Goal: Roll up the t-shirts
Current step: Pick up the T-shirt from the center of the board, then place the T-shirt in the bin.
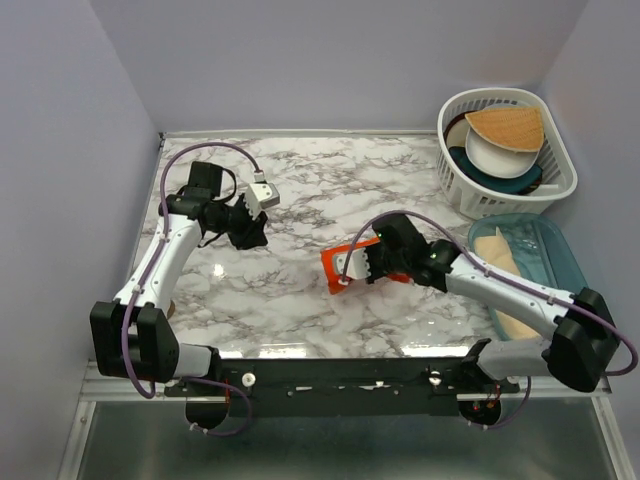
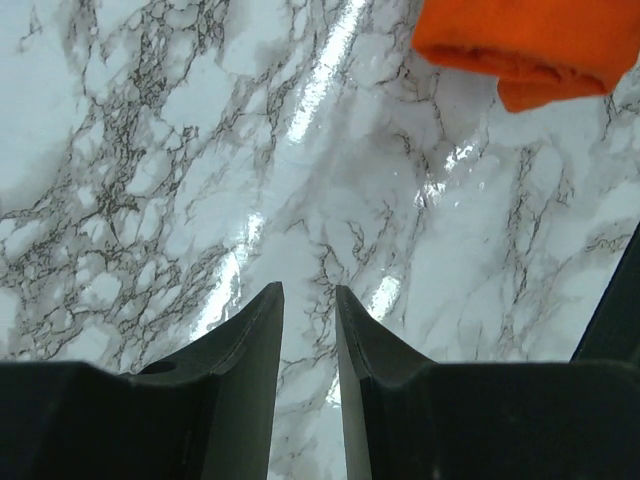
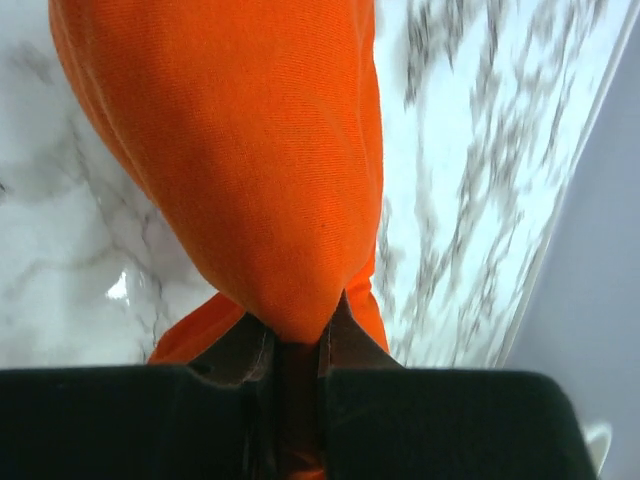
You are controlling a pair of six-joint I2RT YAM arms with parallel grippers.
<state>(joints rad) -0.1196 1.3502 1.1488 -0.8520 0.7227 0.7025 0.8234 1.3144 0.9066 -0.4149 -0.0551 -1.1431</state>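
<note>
The orange-red t-shirt is a small, bunched bundle at the middle of the marble table. My right gripper is shut on its middle. In the right wrist view the fabric fills the space ahead and is pinched between the jaws of my right gripper. My left gripper is to the left of the bundle and apart from it. Its fingers are a narrow gap apart with nothing between them. The end of the t-shirt shows at the top right of the left wrist view.
A white basket with plates and bowls stands at the back right. A teal tray holding a beige cloth lies at the right edge, beside my right arm. Walls close the table's left, back and right.
</note>
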